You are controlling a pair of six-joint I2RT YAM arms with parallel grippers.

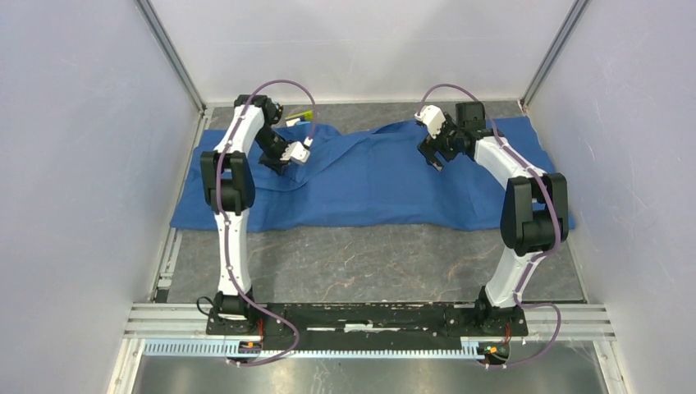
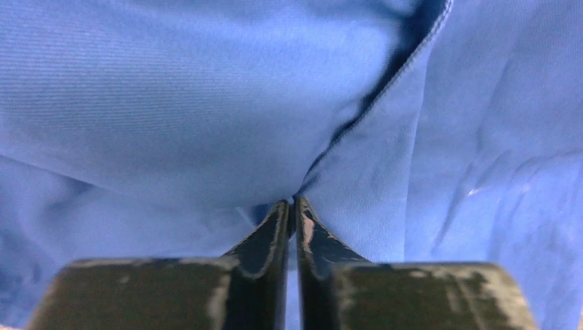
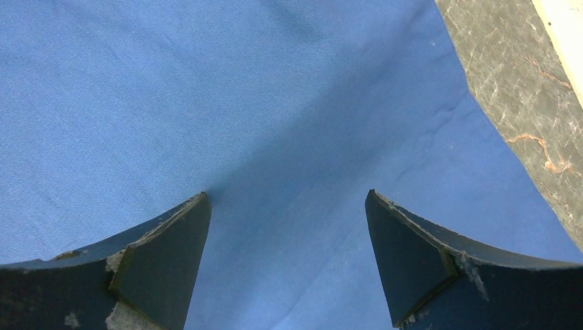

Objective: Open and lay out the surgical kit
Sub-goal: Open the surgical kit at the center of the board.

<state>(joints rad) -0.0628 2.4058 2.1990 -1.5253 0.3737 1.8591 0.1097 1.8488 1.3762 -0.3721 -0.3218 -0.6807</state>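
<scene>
The large blue cloth wrap [image 1: 369, 185] lies spread and rumpled across the far half of the table. My left gripper [image 1: 281, 164] is down on its left part. In the left wrist view the gripper [image 2: 294, 203] is shut on a raised fold of the cloth [image 2: 206, 103]. My right gripper [image 1: 433, 156] hovers over the cloth's right part. In the right wrist view it [image 3: 285, 203] is open and empty, with flat cloth [image 3: 240, 103] beneath. The wire-mesh tray, steel pan, instruments and packets are out of view.
A small white-yellow object [image 1: 299, 119] peeks out at the cloth's far edge beside the left arm. Bare grey marbled table [image 1: 369, 263] lies between the cloth and the arm bases. White walls [image 1: 74, 164] enclose three sides. A table corner [image 3: 522, 89] shows past the cloth.
</scene>
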